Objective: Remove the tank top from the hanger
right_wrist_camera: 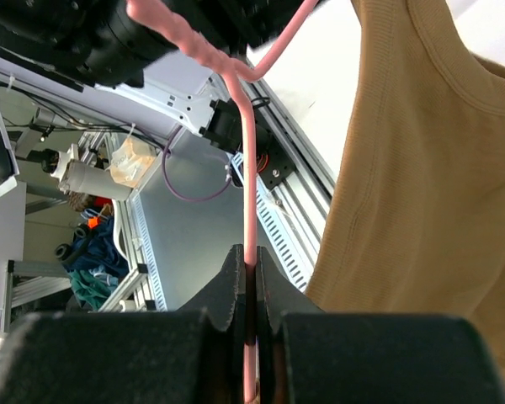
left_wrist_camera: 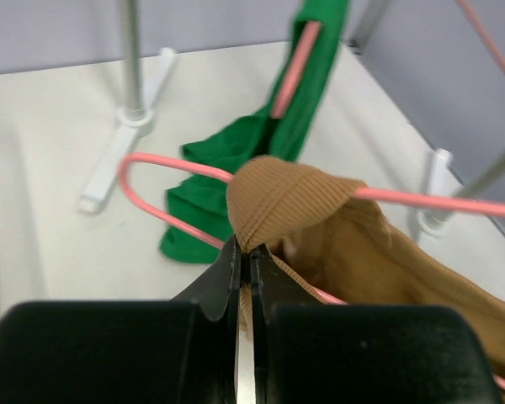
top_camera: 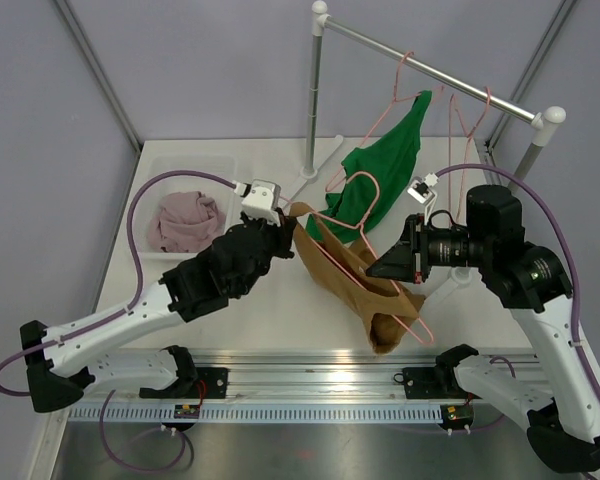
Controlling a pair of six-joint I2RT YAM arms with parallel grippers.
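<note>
The left hand (left_wrist_camera: 246, 252) pinches a strap of the tan ribbed tank top (left_wrist_camera: 295, 198), which hangs on the pink wire hanger (left_wrist_camera: 421, 199) clamped in the right hand (right_wrist_camera: 251, 269), its removal barely begun.

Two white and black robot arms
The left arm (top_camera: 120, 323) and right arm (top_camera: 562, 362) have white tubes, chunky black joints and purple cables (top_camera: 131, 235) (loopy like string).
</note>
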